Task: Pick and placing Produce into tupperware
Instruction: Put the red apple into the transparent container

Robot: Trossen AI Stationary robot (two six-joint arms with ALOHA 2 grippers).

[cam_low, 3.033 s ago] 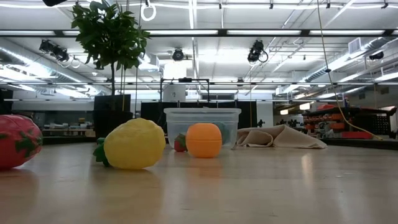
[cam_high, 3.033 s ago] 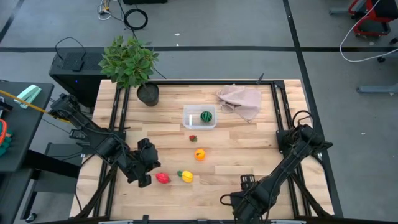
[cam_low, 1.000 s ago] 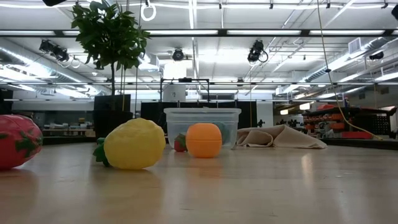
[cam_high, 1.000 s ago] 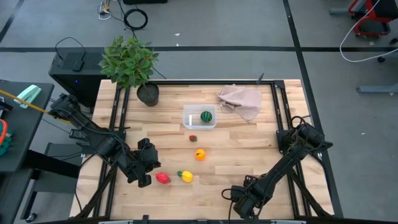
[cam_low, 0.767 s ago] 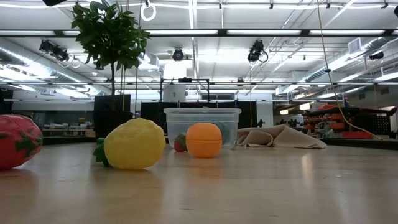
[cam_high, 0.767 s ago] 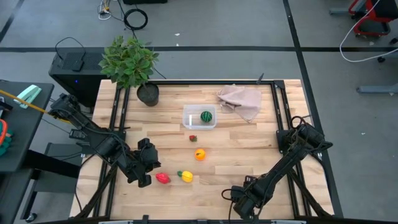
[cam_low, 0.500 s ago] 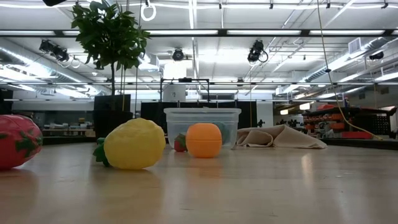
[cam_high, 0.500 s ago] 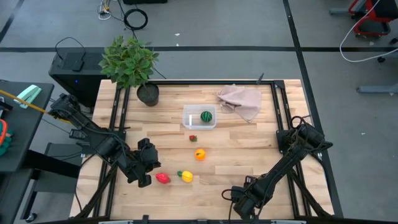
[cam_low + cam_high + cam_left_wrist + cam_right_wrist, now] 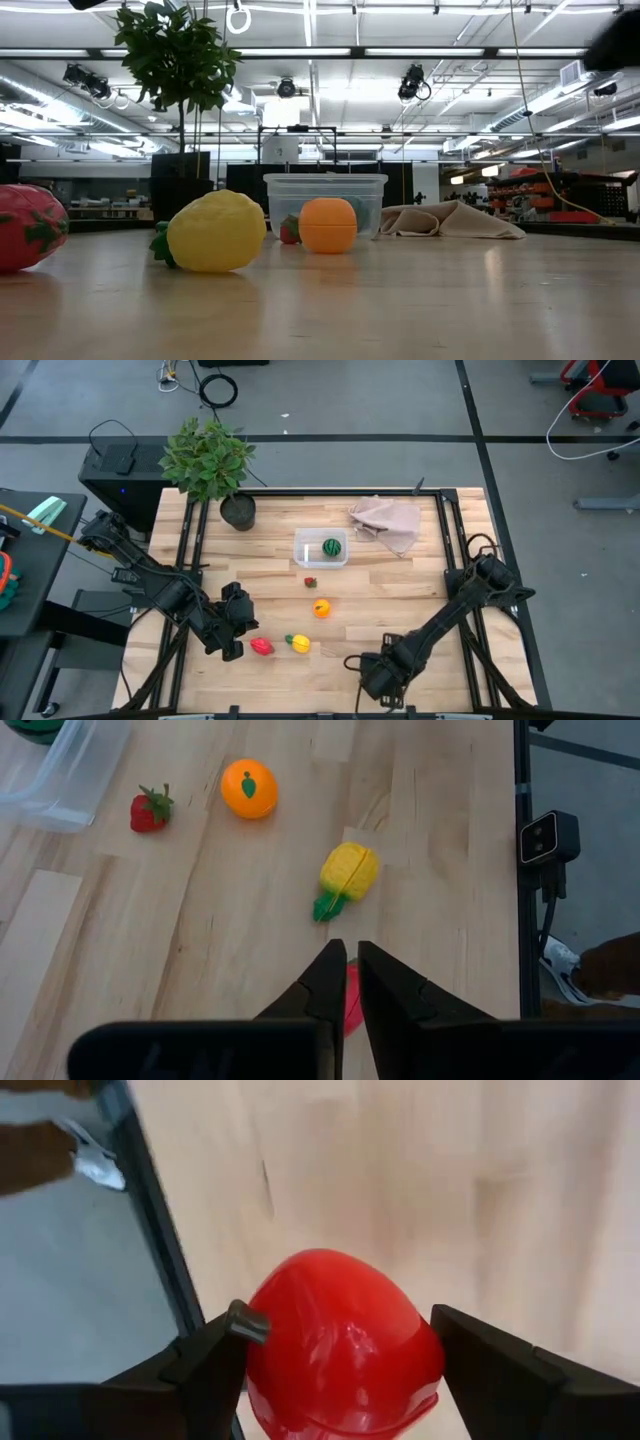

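The clear tupperware (image 9: 321, 549) stands mid-table with a green ball (image 9: 331, 547) inside. On the wood lie a strawberry (image 9: 310, 582), an orange (image 9: 321, 608), a yellow piece with a green stem (image 9: 299, 643) and a red piece (image 9: 262, 646). My left gripper (image 9: 233, 638) is shut just left of that red piece (image 9: 353, 1007), fingertips (image 9: 347, 960) over it. Near the table's front edge, my right gripper (image 9: 375, 677) is shut on a round red produce piece (image 9: 345, 1345), which the gripper hides in the high view. My right gripper pinches the round red piece between its two fingers, one finger (image 9: 210, 1365) on each opposite side (image 9: 262, 1355). The fingers come from above, pointing down. The piece sits between them with the table blurred beneath it, apparently lifted clear.
A potted plant (image 9: 210, 465) stands at the far left corner and a beige-pink cloth (image 9: 388, 520) lies at the far right. Dark frame rails (image 9: 190, 550) run along both sides of the table. Bare wood lies between the orange and the right rail.
My right gripper has moved toward the table's left along the near edge and has come down. Part of its dark arm now shows in the upper right corner of the low view. The loose produce has not moved.
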